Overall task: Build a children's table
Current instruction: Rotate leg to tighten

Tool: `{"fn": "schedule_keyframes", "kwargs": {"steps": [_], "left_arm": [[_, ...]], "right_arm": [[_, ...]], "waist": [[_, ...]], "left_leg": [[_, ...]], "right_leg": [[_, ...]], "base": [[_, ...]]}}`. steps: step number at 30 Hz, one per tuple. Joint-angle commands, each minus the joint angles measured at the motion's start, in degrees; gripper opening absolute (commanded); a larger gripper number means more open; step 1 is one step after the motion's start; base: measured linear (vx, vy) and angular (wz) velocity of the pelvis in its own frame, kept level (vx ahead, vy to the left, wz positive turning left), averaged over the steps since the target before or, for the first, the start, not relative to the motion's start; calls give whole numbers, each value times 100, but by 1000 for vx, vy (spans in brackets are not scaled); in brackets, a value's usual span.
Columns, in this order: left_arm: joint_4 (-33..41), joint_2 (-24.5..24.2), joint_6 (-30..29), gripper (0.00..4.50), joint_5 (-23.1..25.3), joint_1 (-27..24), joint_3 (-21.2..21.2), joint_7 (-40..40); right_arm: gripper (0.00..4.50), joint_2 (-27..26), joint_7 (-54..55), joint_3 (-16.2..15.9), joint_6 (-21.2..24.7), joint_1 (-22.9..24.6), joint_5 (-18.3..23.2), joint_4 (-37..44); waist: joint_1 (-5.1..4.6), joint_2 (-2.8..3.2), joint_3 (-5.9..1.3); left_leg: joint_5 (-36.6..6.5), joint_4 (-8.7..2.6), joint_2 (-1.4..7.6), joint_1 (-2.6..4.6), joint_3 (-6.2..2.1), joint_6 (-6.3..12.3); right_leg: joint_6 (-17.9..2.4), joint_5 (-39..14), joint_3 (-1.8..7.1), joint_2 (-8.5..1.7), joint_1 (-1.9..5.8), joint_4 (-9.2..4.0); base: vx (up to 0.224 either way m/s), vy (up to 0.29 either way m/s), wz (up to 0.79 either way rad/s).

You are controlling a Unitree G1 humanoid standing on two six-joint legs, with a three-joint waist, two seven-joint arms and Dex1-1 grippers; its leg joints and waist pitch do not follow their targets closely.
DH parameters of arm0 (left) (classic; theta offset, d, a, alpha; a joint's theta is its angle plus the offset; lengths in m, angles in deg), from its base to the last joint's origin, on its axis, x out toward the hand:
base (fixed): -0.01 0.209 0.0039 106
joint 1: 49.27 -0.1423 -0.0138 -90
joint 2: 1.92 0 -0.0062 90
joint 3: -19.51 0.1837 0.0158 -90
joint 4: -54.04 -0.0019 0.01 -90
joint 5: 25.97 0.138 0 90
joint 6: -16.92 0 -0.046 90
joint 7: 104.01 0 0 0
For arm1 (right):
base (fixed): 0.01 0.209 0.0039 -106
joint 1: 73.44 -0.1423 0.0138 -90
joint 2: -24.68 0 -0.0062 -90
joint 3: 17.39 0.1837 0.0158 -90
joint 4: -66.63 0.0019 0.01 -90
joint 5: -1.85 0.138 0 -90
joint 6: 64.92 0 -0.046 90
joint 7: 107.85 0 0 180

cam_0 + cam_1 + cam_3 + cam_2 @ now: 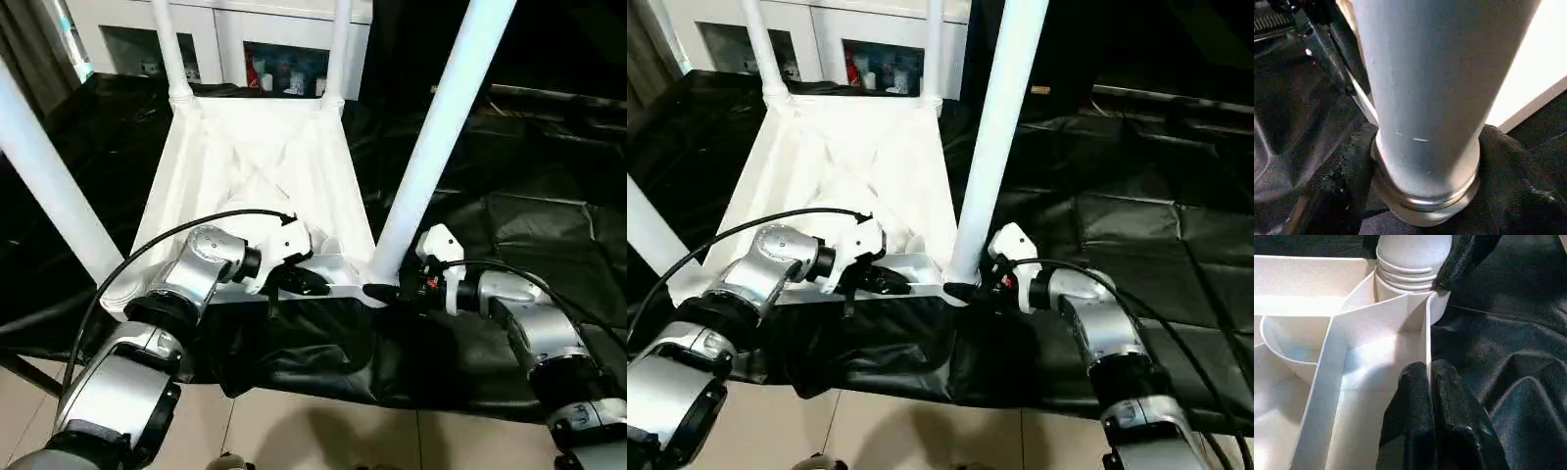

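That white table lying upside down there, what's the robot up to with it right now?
The robot is putting legs on the children's table. The tabletop lies ribbed side up on black sheeting, with all four legs standing in its corner sockets. The right tool is closed around the base of the near right leg at its socket. The left tool pinches the tabletop's near edge wall, apparently steadying it.

Both silver forearms reach forward and inward, left gripper (299,279) pinched closed, right gripper (384,292) clamped.
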Motion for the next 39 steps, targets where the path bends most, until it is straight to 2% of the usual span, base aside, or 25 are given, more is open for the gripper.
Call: {"fn": "schedule_keyframes", "kwargs": {"steps": [1, 2, 5, 6, 7, 8, 9, 10, 12, 14, 15, 17, 19, 23, 27, 28, 29, 31, 32, 33, 34, 35, 36, 37, 39], "left_arm": [[-67, 96, -88, 0, 108, -136, 128, 137], [-144, 184, -107, 0, 172, -97, 92, 499], [-307, 422, -202, 0, 279, -3, 19, 1303], [-344, 525, -286, 0, 290, 22, 12, 1492], [-360, 640, -366, 0, 302, 38, 20, 1644], [-360, 640, -366, 0, 302, 38, 20, 1644], [-411, 927, -548, 0, 331, 92, 13, 2070], [-427, 1016, -591, 0, 336, 108, 8, 2199], [-469, 1271, -707, 0, 347, 147, 3, 2543], [-476, 1517, -775, 0, 389, 155, 50, 2765], [-455, 1654, -754, 0, 406, 139, 94, 2768], [-437, 1708, -730, 0, 409, 124, 126, 2721], [-424, 1717, -709, 0, 412, 111, 143, 2688], [-442, 1563, -637, 0, 425, 115, 126, 2621], [-411, 1324, -534, 0, 395, 116, 93, 2326], [-403, 1286, -511, 0, 388, 109, 96, 2256], [-348, 1096, -449, 0, 360, 70, 117, 1907], [-317, 897, -375, 0, 339, 43, 133, 1589], [-317, 897, -375, 0, 339, 43, 133, 1589], [-206, 663, -254, 0, 256, -22, 163, 1053], [-206, 663, -254, 0, 256, -22, 163, 1053], [-77, 507, -185, 0, 151, -80, 170, 612], [-33, 460, -175, 0, 108, -96, 164, 466], [11, 388, -233, 0, 67, -100, 153, 307], [25, 322, -247, 0, 54, -100, 156, 170]], "right_arm": [[277, -165, 176, 11, 120, 64, 79, -2], [277, -316, 636, 122, 167, 38, 21, -164], [276, -681, 1501, 356, 45, 7, -4, -362], [276, -857, 1880, 495, 183, -29, 61, -414], [276, -1022, 2259, 604, 292, -69, 82, -476], [276, -1022, 2259, 604, 292, -69, 82, -476], [276, -1298, 3122, 743, 353, -170, -40, -719], [276, -1372, 3385, 780, 365, -202, -86, -806], [276, -1559, 3862, 754, 309, -254, -242, -961], [276, -1758, 4169, 613, 234, -290, -450, -1043], [276, -1898, 4210, 504, 141, -307, -545, -1044], [276, -1992, 4125, 490, 80, -305, -514, -1007], [331, -2016, 4103, 487, 50, -306, -507, -983], [380, -1848, 3825, 455, -113, -415, -520, -1008], [380, -1485, 3069, 432, -215, -480, -411, -939], [380, -1428, 2939, 418, -215, -475, -392, -903], [380, -1130, 2254, 331, -193, -430, -288, -704], [380, -784, 1541, 224, -188, -367, -201, -490], [380, -784, 1541, 224, -188, -367, -201, -490], [380, -438, 829, 180, -52, -299, -22, -264], [380, -438, 829, 180, -52, -299, -22, -264], [380, -243, 431, 161, 12, -276, 63, -170], [380, -184, 305, 159, 21, -275, 84, -156], [380, -117, 182, 166, 34, -288, 107, -151], [380, -79, 51, 191, 61, -308, 133, -156]], "waist": [[11, -44, -324], [-1, -44, -316], [-54, -24, -273], [-81, -35, -261], [-81, -35, -261], [-111, -10, -250], [-147, -16, -260], [-185, 1, -250], [-207, 14, -251], [-212, -4, -253], [-228, -3, -256], [-233, -4, -264], [-235, 6, -265], [-244, -8, -262], [-230, -22, -274], [-225, -6, -279], [-217, -8, -286], [-211, -15, -300], [-211, -15, -300], [-204, -11, -313], [-200, -22, -330], [-189, -25, -335], [-173, -21, -338], [-140, -8, -337], [-94, 0, -340]], "left_leg": [[-798, -307, 154, 73, -15, 521], [-870, -317, 156, 67, -17, 477], [-1469, -368, 147, 102, -53, 174], [-1757, -391, 130, 115, -75, 37], [-1757, -391, 130, 115, -75, 37], [-1822, -418, 128, 106, -92, -31], [-1879, -421, 126, 100, -104, -70], [-1935, -426, 123, 98, -109, -118], [-2012, -429, 113, 104, -117, -140], [-2047, -422, 101, 104, -116, -113], [-2033, -419, 98, 99, -115, -101], [-2004, -417, 88, 77, -114, 1], [-1982, -420, 95, 74, -114, 35], [-2021, -428, 104, 72, -113, 57], [-1844, -413, 103, 45, -104, 148], [-1785, -406, 108, 42, -98, 188], [-1708, -395, 103, 34, -94, 239], [-1519, -370, 104, 4, -91, 359], [-1519, -370, 104, 4, -91, 359], [-1239, -337, 114, 17, -75, 478], [-1061, -314, 108, 0, -69, 594], [-960, -304, 113, 2, -67, 625], [-798, -295, 117, -1, -63, 712], [-738, -281, 133, 26, -35, 746], [-677, -273, 152, 45, -23, 757]], "right_leg": [[-1572, -249, 151, -252, 279, -239], [-1541, -398, 159, -260, 269, -253], [-1318, -1397, 174, -285, 209, -366], [-1126, -1967, 174, -284, 195, -433], [-1126, -1967, 174, -284, 195, -433], [-1031, -2149, 178, -278, 184, -451], [-968, -2197, 175, -273, 187, -457], [-951, -2246, 173, -264, 161, -464], [-893, -2358, 167, -267, 154, -493], [-856, -2400, 164, -261, 151, -509], [-832, -2357, 166, -254, 143, -512], [-790, -2309, 168, -251, 159, -519], [-813, -2203, 169, -247, 158, -510], [-892, -2097, 163, -243, 159, -496], [-953, -1840, 171, -248, 193, -471], [-990, -1704, 175, -251, 201, -454], [-1028, -1593, 170, -255, 222, -445], [-1116, -1279, 166, -254, 264, -401], [-1116, -1279, 166, -254, 264, -401], [-1298, -734, 166, -246, 260, -348], [-1425, -404, 163, -245, 297, -293], [-1470, -254, 162, -248, 297, -276], [-1583, 18, 154, -245, 317, -236], [-1679, 175, 145, -228, 298, -221], [-1755, 292, 142, -228, 292, -191]], "base": [[0, 0, 0], [0, 0, 0], [0, 0, 0], [0, 0, 0], [0, 0, 0], [0, 0, 0], [0, 0, 0], [0, 0, 0], [0, 0, 0], [0, 0, 0], [0, 0, 0], [0, 0, 0], [0, 0, 0], [0, 0, 0], [0, 0, 0], [0, 0, 0], [0, 0, 0], [0, 0, 0], [0, 0, 0], [0, 0, 0], [0, 0, 0], [0, 0, 0], [0, 0, 0], [0, 0, 0], [0, 0, 0]]}}
